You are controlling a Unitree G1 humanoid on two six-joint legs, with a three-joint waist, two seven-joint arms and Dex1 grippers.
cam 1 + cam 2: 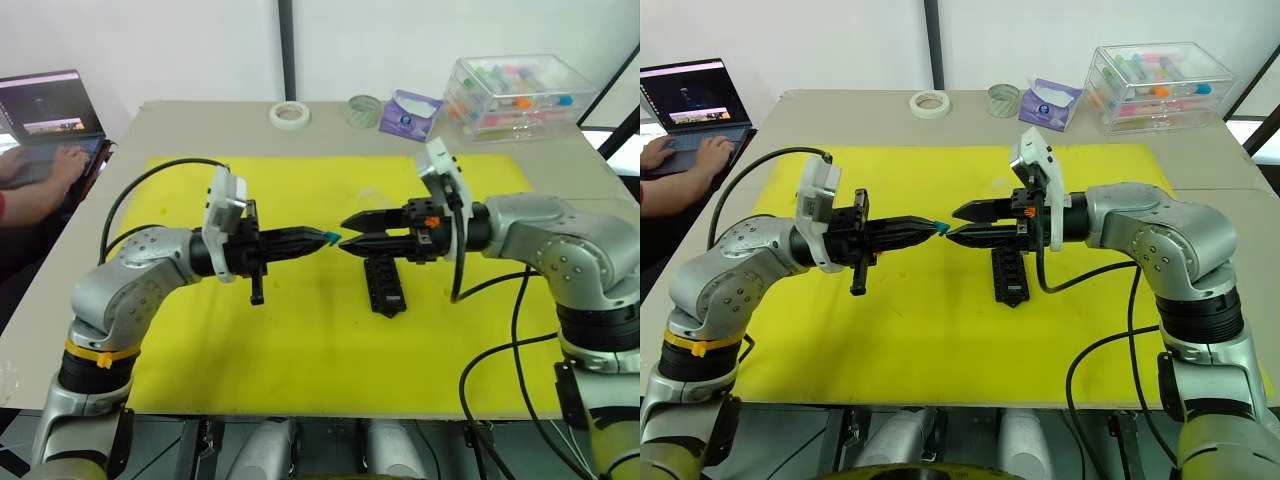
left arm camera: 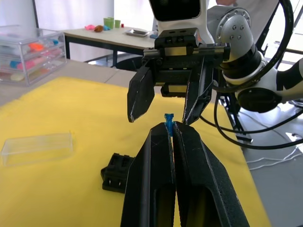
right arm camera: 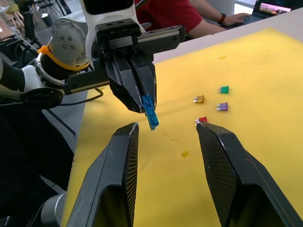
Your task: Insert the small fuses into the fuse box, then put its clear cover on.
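our left gripper [image 1: 322,238] pinches a blue fuse [image 3: 149,111] lengthwise toward our right gripper [image 1: 352,232], whose open fingers flank its tip.

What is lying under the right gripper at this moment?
The black fuse box lies on the yellow mat beneath the open right gripper. Its far end is covered by the gripper, so the slots there can't be checked.

Silver-grey jointed arms, black cables; left arm [image 1: 130,275] orange-yellow band; black two-finger grippers, white wrist camera housings, possibly plastic.
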